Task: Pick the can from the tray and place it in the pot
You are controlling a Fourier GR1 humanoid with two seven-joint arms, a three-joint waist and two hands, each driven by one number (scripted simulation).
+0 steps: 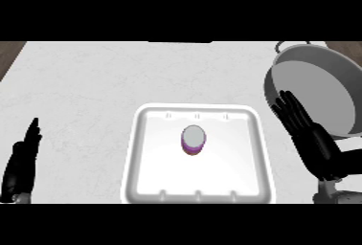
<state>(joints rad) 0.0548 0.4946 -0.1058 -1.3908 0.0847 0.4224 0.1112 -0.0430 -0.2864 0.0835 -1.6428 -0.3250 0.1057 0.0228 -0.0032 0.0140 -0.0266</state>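
Can (194, 139) is standing mid-tray (163, 167). Right hand (305, 128) is hovering straight-fingered beside the pot (311, 88); left hand (22, 160) is resting, likewise unclenched.

Desk (84, 86) of pale, faintly mottled stone-like matt surface; tray (141, 158), smooth white plastic with soft sheen; can (194, 139), purple side and dull grey metal lid; pot (311, 91), brushed grey metal; hands, matt black.

Purple can (194, 139) upright on tray (152, 160); pot (318, 86) far right; flat right hand (308, 131) between them; left hand (21, 162) by left edge.
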